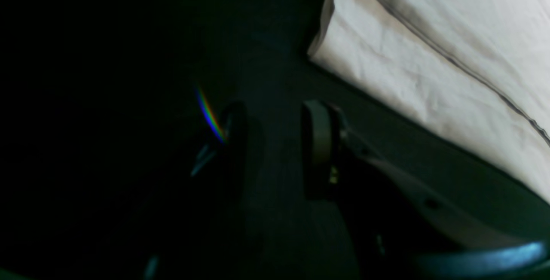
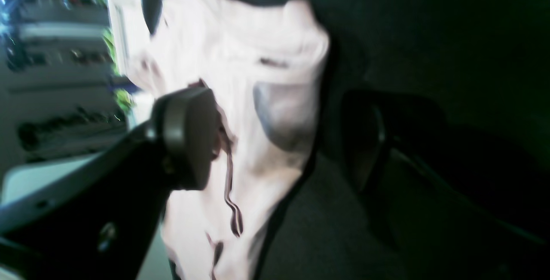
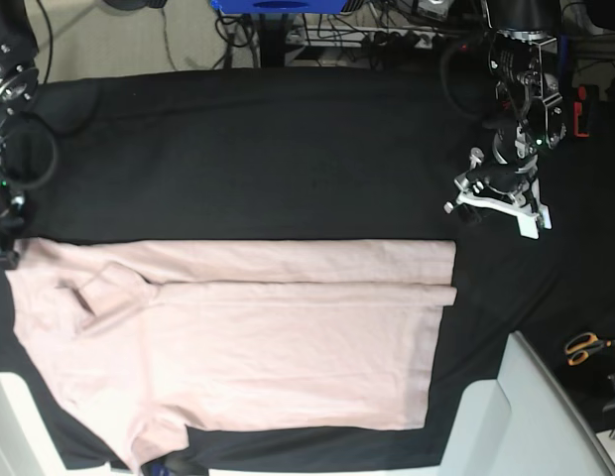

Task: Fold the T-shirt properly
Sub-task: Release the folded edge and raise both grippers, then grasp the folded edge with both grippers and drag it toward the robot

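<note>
T-shirt (image 3: 288,337) lies flat on the black cloth (image 3: 288,149) in the near half of the table. Long axis runs left-right: sleeve end at left, straight hem at right. The far long edge looks folded in already, with a seam line running left-right near that edge.

Left gripper (image 1: 275,121): fingers apart, nothing between them, sitting over bare black cloth. The shirt's far-right corner is near-left of it, close but not touching. It's the nearer arm for the hem end.

Right gripper (image 2: 275,142): fingers wide apart with pink fabric in the gap. The wrist view is blurred, so I can't tell whether either pad touches the cloth. In the base view it sits at the far-left corner of the shirt, by the sleeve end.

My read: the next fold works along the long axis, so each arm takes its own end. The left arm needs to come near and left to reach the hem corner.
</note>
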`<action>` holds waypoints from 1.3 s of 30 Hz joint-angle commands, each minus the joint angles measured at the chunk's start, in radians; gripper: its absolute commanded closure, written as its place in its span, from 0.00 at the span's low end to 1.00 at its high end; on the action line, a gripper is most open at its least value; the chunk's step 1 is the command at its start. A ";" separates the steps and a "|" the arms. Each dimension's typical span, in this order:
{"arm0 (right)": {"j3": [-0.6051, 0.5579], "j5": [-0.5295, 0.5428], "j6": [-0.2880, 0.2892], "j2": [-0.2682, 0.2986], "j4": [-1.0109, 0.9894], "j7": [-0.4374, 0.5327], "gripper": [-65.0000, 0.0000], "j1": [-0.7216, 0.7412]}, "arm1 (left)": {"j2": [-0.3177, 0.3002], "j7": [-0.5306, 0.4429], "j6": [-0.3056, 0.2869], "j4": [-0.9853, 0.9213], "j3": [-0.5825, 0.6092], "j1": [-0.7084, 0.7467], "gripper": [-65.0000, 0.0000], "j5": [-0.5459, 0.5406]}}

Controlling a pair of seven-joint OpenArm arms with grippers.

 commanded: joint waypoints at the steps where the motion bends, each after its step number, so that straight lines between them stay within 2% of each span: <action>1: -0.029 -0.008 -0.004 0.015 0.005 -0.014 0.39 0.034 | -0.010 -0.015 -0.009 0.021 -0.003 -0.003 0.67 -0.002; 7: -0.066 -0.007 -0.004 0.016 0.005 0.032 0.41 0.040 | 0.007 -0.015 -0.009 0.016 -0.006 -0.002 0.67 -0.002; 9: -0.066 -0.007 -0.004 0.016 0.005 0.035 0.46 0.040 | 0.007 -0.015 -0.009 0.016 -0.006 -0.002 0.67 -0.004; 14: -0.066 -0.007 -0.011 0.016 0.005 0.038 0.89 0.040 | 0.007 -0.015 -0.009 0.016 -0.005 -0.006 0.67 -0.004; 17: -0.066 -0.007 -0.011 0.016 0.005 0.038 1.00 0.040 | 0.010 -0.015 -0.009 0.010 -0.005 -0.009 0.67 -0.004; 20: -0.066 -0.007 -0.011 0.016 0.005 0.037 1.00 0.038 | 0.030 -0.015 -0.013 -0.024 -0.006 -0.018 0.66 -0.022; 25: -0.066 -0.007 -0.011 0.013 0.005 0.037 1.00 0.035 | 0.021 -0.019 -0.013 -0.144 -0.006 -0.054 0.65 -0.236; 27: -0.066 -0.007 -0.011 0.013 0.005 0.037 1.00 0.034 | 0.015 -0.021 -0.013 -0.190 -0.006 -0.075 0.58 -0.294; 29: -0.066 -0.007 -0.011 0.013 0.005 0.035 1.00 0.034 | 0.015 -0.021 -0.015 -0.217 -0.006 -0.091 0.43 -0.300; 32: -0.066 -0.007 -0.008 0.015 0.005 0.034 1.00 0.032 | 0.018 -0.022 -0.015 -0.223 -0.006 -0.101 0.31 -0.303; 39: -0.068 -0.008 -0.005 0.016 0.005 0.034 1.00 0.022 | 0.042 -0.085 -0.015 -0.283 -0.005 -0.164 0.31 -0.305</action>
